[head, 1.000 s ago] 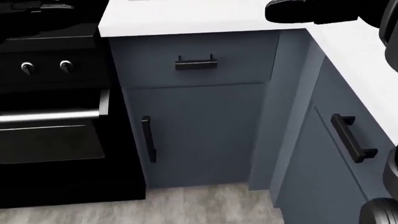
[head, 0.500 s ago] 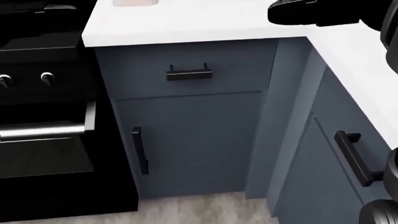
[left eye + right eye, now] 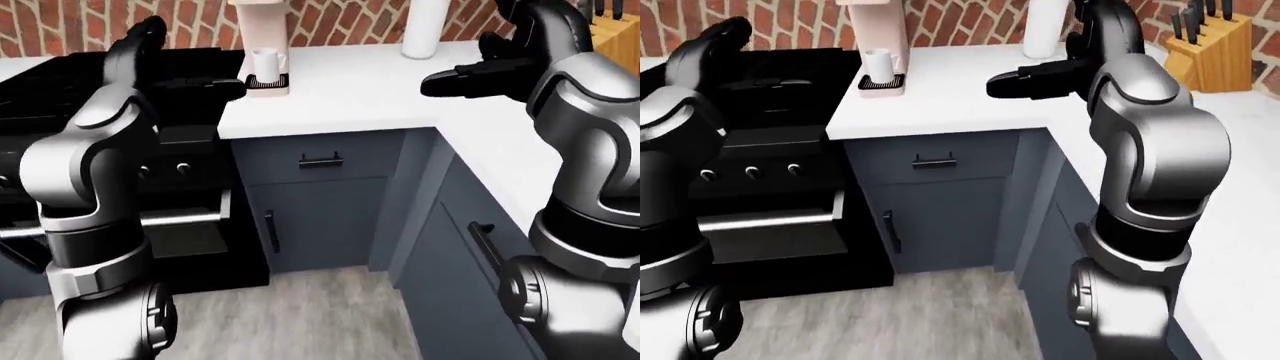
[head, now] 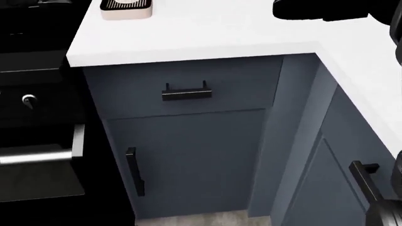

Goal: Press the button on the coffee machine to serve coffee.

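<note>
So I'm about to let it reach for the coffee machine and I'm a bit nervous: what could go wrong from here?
1. The white cup stands on the drip tray of the coffee machine; a careless reach could tip it.
2. The machine's top is cut off in every view, so no button shows, and a press may miss.
3. The right hand hovers beside the white cylinder and could knock it.

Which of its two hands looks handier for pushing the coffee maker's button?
Probably the left hand: it hovers just left of the coffee machine and its cup. The right hand hangs farther off, over the white counter. The button itself isn't visible.
</note>
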Tool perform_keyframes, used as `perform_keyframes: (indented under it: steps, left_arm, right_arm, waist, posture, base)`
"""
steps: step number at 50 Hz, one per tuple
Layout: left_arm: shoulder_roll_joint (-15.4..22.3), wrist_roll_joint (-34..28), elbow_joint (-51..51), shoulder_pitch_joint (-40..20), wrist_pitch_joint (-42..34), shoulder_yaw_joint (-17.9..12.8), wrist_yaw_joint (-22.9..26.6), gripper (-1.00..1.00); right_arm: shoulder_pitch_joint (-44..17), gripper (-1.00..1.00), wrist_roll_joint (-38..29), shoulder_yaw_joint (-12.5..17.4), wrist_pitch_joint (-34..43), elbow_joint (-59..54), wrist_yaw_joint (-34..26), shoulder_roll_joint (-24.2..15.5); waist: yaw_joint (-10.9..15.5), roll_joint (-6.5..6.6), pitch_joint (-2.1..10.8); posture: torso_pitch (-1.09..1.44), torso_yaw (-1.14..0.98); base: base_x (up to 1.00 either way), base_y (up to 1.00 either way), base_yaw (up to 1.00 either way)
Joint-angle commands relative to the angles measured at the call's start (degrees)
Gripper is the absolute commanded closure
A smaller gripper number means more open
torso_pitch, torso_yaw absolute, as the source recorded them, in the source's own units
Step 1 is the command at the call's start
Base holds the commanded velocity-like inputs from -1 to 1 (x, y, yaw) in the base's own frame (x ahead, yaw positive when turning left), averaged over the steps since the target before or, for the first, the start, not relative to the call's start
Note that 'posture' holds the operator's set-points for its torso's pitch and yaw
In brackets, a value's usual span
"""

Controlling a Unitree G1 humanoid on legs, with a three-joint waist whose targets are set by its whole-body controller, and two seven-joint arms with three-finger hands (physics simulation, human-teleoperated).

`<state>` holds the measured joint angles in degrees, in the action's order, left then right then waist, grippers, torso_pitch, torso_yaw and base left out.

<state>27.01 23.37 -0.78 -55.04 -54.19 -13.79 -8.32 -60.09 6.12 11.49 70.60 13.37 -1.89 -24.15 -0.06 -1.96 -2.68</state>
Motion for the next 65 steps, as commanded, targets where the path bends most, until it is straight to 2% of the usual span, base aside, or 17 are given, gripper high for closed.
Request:
perform_keyframes:
  steps: [1,8,12,13,14,21,25,35,39,40,42,49,51,53,54,56,65]
  left_arm:
    - [1.43,-0.08,1.26,-2.02,1.46,-1.14,0.15,-1.00]
    - [1.35,-0.24,0.94,-1.78,2.00,-0.99,0.27,-1.00]
    - [1.25,-0.11,1.66,-1.89,1.22,-1.05,-0.07,-1.00]
    - [1.28,0.03,2.04,-2.10,0.64,-1.16,-0.31,-1.00]
    - [1.30,0.14,2.35,-1.97,0.44,-1.27,-0.36,-1.00]
    - [1.11,0.17,2.42,-1.59,0.78,-1.16,-0.37,-1.00]
    - [1.24,0.36,2.82,-1.55,0.28,-1.23,-0.51,-1.00]
    - [1.44,0.26,2.19,-1.50,0.93,-1.31,-0.23,-1.00]
    - [1.35,0.06,1.58,-1.34,1.75,-1.18,-0.03,-1.00]
    - [1.32,0.01,1.55,-1.26,1.83,-1.16,-0.02,-1.00]
    - [1.36,0.26,2.32,-1.15,1.09,-1.35,-0.22,-1.00]
    - [1.33,-0.96,-1.86,-1.41,4.95,-0.70,1.15,-1.00]
    - [0.90,-0.90,-0.99,-1.53,3.98,-0.66,0.63,-1.00]
    - [1.19,0.05,2.22,-1.07,1.22,-1.43,0.03,-1.00]
    - [1.17,0.15,2.81,-0.55,1.03,-1.50,-0.07,-1.00]
    - [1.10,0.11,2.83,-0.09,1.37,-1.46,-0.07,-1.00]
    - [1.40,0.47,2.90,-0.26,1.10,-1.71,-0.17,-1.00]
  right_arm:
    - [-2.03,-1.00,-0.05,-0.02,-1.02,1.09,0.18,-0.32]
    - [-2.56,-1.00,-0.10,-0.22,-0.70,0.88,0.04,-0.50]
    - [-2.01,-1.00,-0.09,-0.10,-0.96,1.02,-0.06,-0.49]
    - [-2.02,-1.00,-0.09,-0.15,-0.97,1.00,-0.07,-0.45]
    - [-2.12,-1.00,-0.10,-0.16,-1.00,0.92,-0.08,-0.47]
    - [-2.06,-1.00,-0.17,-0.11,-0.58,1.29,-0.19,-0.66]
    - [-1.96,-1.00,-0.24,-0.19,-1.12,0.89,-0.22,-0.48]
    - [-2.64,-1.00,-0.50,-0.48,-1.03,0.35,-0.22,-0.34]
    - [-2.65,-1.00,-0.59,-0.50,-1.02,0.46,-0.27,-0.24]
    - [-2.48,-1.00,-0.61,-0.46,-1.06,0.55,-0.27,-0.20]
    - [-2.09,-1.00,-0.63,-0.40,-1.05,0.85,-0.23,-0.07]
    - [-1.65,-1.00,-1.31,-0.74,-3.66,-1.52,0.18,0.58]
    - [-1.17,-1.00,-0.98,-0.15,-2.71,-0.14,-0.18,0.17]
    - [-0.67,-1.00,-0.69,0.10,-2.16,0.86,-0.08,0.27]
    - [-0.71,-1.00,-0.54,0.12,-1.85,1.19,0.06,0.40]
    - [-0.99,-1.00,-0.31,0.10,-1.12,1.57,0.07,0.23]
    - [-1.98,-1.00,-0.14,-0.26,-0.06,1.75,0.31,0.00]
  waist:
    - [0.65,-1.16,1.58]
    - [0.10,2.37,1.12]
    - [-0.66,7.95,2.39]
    - [-0.15,5.34,1.76]
    - [-0.54,6.69,1.70]
    - [0.26,3.36,1.49]
    - [0.91,-1.44,2.22]
    - [0.14,2.24,1.13]
    - [-0.67,7.43,2.25]
    - [-0.27,5.58,1.97]
    - [-0.40,6.52,1.86]
    - [0.20,2.89,1.59]
    - [0.58,0.94,1.80]
    - [0.88,-2.91,2.66]
    - [0.45,0.13,2.00]
    - [0.37,-1.13,1.99]
    - [-0.15,3.73,1.77]
  posture:
    - [0.00,0.00]
    - [0.00,0.00]
    - [0.00,0.00]
    - [0.00,0.00]
    - [0.00,0.00]
    - [0.00,0.00]
    - [0.00,0.00]
    - [0.00,0.00]
    - [0.00,0.00]
    - [0.00,0.00]
    - [0.00,0.00]
    - [0.00,0.00]
    - [0.00,0.00]
    - [0.00,0.00]
    - [0.00,0.00]
    - [0.00,0.00]
    - [0.00,0.00]
  base:
    - [0.17,0.00,0.00]
    - [0.17,0.00,0.00]
    - [0.17,0.00,0.00]
    - [0.17,0.00,0.00]
    - [0.17,0.00,0.00]
    - [0.17,0.00,0.00]
    - [0.17,0.00,0.00]
    - [0.16,0.01,0.00]
    - [0.16,0.02,0.00]
    - [0.15,0.02,0.00]
    - [0.16,0.02,0.00]
    - [0.16,0.02,0.00]
    - [0.16,0.02,0.00]
    - [0.15,0.02,0.00]
    - [0.16,0.02,0.00]
    - [0.16,0.02,0.00]
    - [0.13,0.08,0.00]
